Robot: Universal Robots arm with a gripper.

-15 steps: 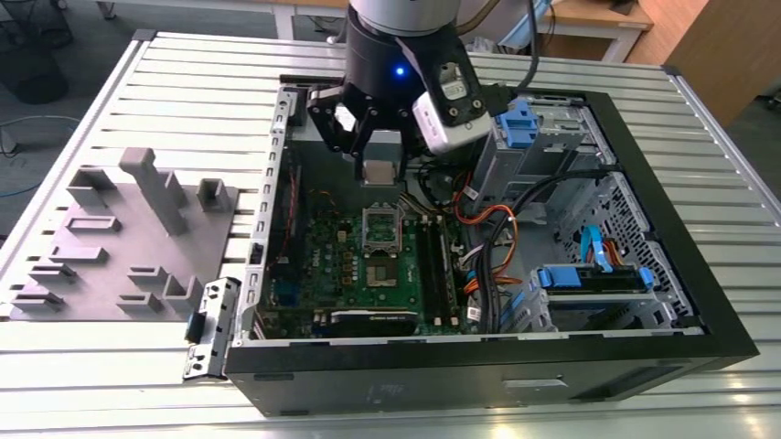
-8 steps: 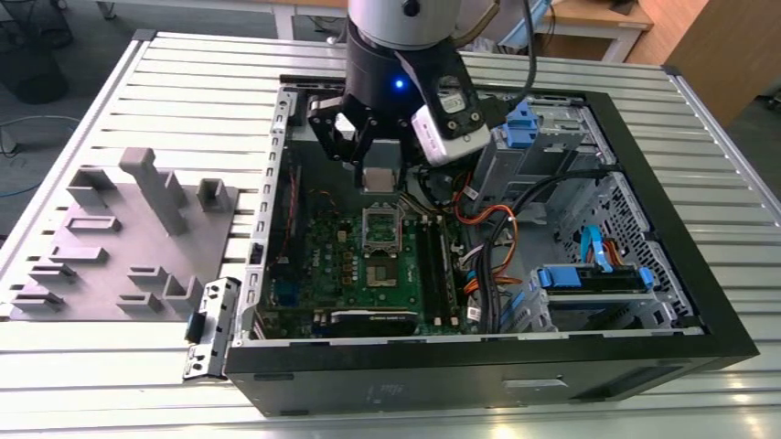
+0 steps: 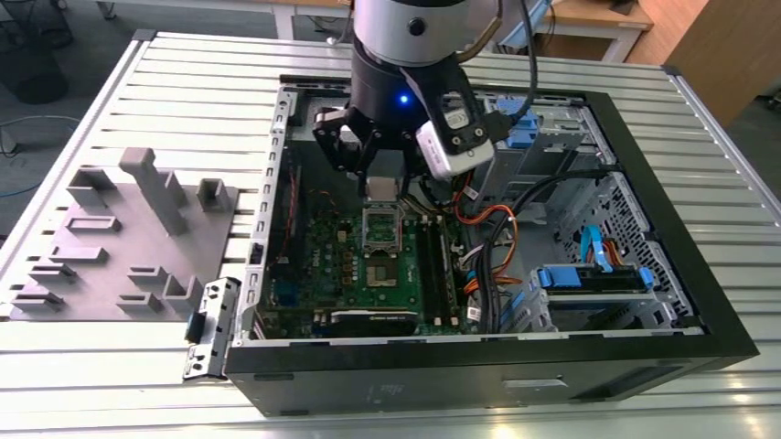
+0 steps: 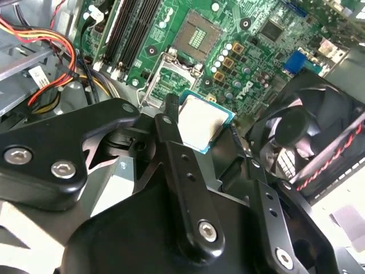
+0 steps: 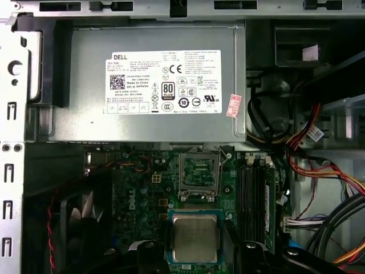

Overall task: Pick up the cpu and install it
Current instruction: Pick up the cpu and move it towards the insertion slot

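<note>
The gripper's [image 4: 203, 130] two black fingers [image 4: 169, 134] clamp one cpu [image 5: 195, 237] by its edges. It hangs near the single open socket [image 5: 198, 171] on the green motherboard [image 5: 142, 194] inside one computer case [image 3: 488, 366].

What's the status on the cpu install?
Gripper shut on cpu, inside case. Held over motherboard, short of open socket, not seated. Cables off to the side, not over socket.
</note>
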